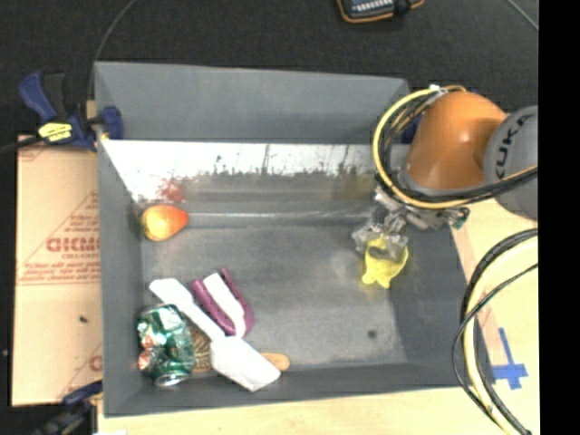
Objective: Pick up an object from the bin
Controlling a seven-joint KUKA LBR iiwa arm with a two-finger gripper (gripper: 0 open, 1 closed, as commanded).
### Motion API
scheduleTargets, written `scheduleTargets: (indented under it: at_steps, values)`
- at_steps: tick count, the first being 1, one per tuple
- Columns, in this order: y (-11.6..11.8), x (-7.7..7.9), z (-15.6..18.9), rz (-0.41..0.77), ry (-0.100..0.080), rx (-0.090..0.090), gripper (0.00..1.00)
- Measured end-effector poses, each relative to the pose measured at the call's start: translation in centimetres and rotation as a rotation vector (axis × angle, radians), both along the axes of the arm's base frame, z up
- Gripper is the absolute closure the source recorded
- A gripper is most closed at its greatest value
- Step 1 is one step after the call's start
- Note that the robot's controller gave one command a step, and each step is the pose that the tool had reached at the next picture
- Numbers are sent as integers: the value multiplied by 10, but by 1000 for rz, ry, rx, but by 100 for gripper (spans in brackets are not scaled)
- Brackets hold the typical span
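We saw the gripper (384, 234) low at the right of the bin (272, 166), just above a small crumpled yellow thing (382, 270), probably chosen because it lay alone. We could not tell whether the claw was apart or together. The reddish-yellow fruit (163, 222) and crushed can (165, 344) lay well apart at the left.
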State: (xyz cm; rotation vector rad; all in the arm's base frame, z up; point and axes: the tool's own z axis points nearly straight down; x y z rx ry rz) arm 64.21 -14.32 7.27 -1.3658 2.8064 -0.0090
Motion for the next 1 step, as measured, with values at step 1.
scheduleTargets:
  at_steps: [1]
  values:
    - [0, 0, 10, -2, -3, 1, 100]
